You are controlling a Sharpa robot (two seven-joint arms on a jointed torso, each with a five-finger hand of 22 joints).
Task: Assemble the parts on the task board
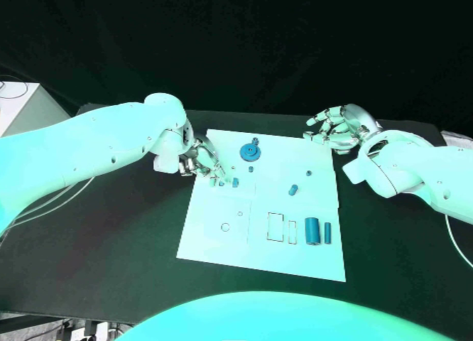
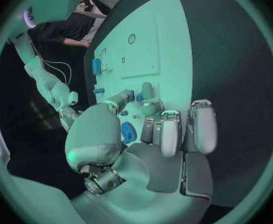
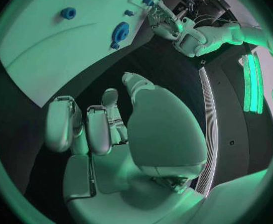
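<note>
At the white task board's (image 1: pixel 221 245) ten o'clock, the left hand (image 1: pixel 199 161) hovers near a small blue part (image 1: pixel 236 182); the right hand (image 1: pixel 337 128) hovers empty at one o'clock, fingers curled.

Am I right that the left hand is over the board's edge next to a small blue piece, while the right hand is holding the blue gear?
Not quite. The right hand holds nothing: in the head view it hangs beyond the far corner of the board, fingers curled, while the blue gear lies on the board apart from it. The left hand is at the board's edge by a small blue piece, as you say.
</note>
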